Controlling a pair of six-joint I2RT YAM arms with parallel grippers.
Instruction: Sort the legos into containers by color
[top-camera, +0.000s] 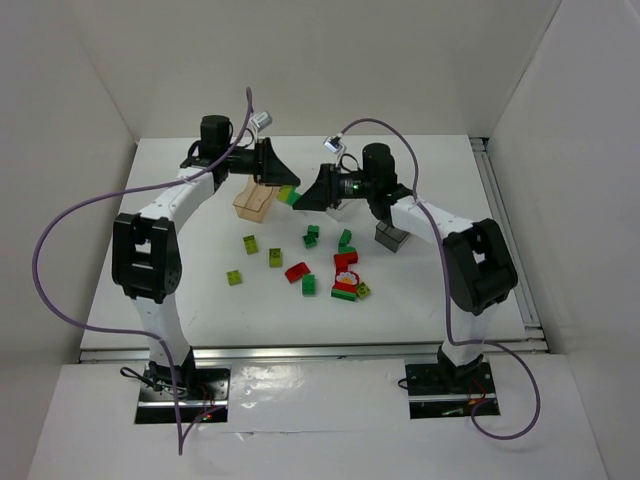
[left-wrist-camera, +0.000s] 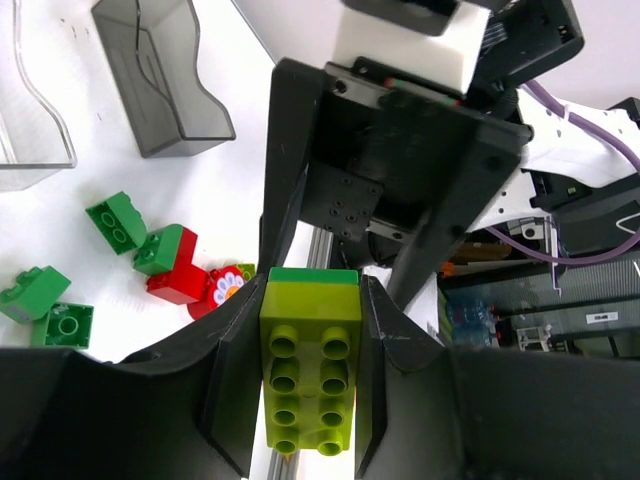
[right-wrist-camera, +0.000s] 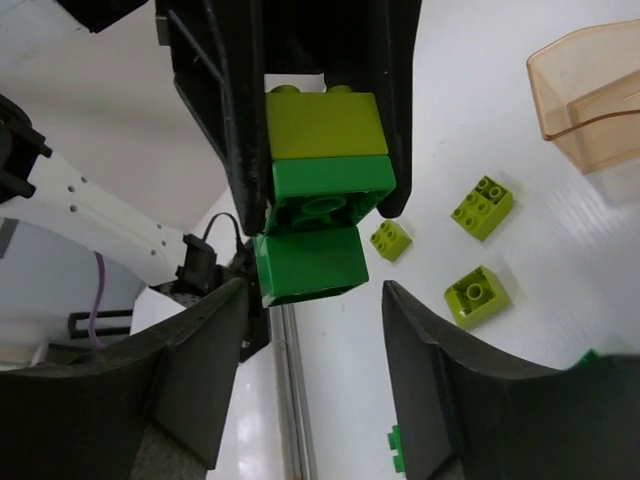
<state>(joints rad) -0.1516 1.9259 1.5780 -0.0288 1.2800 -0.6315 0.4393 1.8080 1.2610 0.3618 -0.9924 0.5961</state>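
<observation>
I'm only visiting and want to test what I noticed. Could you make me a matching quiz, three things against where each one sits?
1. lime yellow-green plastic brick
2. amber-tinted see-through plastic tub
3. smoky grey see-through plastic tub

A. standing on the right side of the white table
B. clamped in the left gripper
C. standing on the table's left side

Pairs: 1-B, 2-C, 3-A.

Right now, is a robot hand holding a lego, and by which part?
Yes. The left gripper pinches the lime brick by its two long sides, with a green brick stuck on its end. The right gripper is open around that end.
</observation>
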